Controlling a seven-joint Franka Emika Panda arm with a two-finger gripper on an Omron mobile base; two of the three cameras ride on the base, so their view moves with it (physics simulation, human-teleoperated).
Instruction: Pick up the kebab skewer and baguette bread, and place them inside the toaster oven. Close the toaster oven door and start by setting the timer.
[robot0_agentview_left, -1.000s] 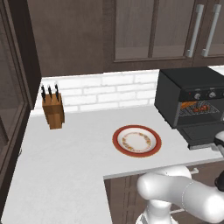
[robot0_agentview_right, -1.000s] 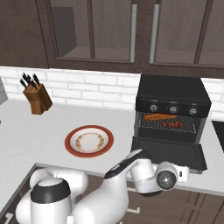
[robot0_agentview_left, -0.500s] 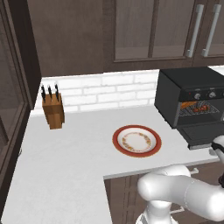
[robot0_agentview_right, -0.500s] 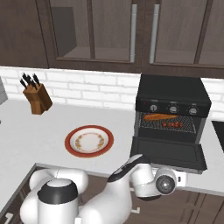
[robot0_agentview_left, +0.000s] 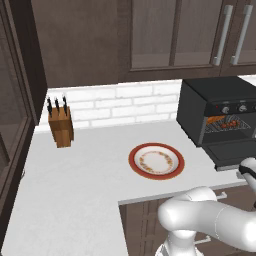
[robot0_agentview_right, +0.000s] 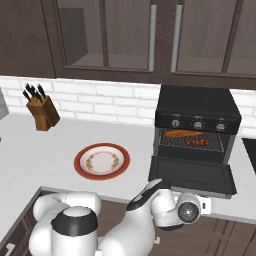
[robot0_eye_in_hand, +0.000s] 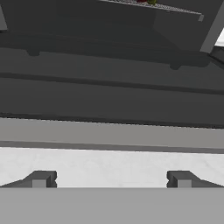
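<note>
At lower frame, the gripper (robot0_eye_in_hand: 111, 179) hangs released and empty below the lowered toaster oven door (robot0_agentview_right: 192, 173), seemingly to lift it shut; baguette bread (robot0_agentview_right: 183, 133) and kebab skewer (robot0_agentview_right: 196, 142) lie inside.

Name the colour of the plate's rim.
Red, on the plate; clearest in the right base view.

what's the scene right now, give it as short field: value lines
toaster oven: black, on the counter at the right, below the upper cabinets
toaster oven door: dropped open, lying flat
baguette bread: on the wire rack inside, left part
kebab skewer: on the same rack, right of the baguette
plate: bare, on the counter left of the oven
knife block: at the back wall, far left
gripper: open, holding nothing, low in front of the open door's edge
</note>
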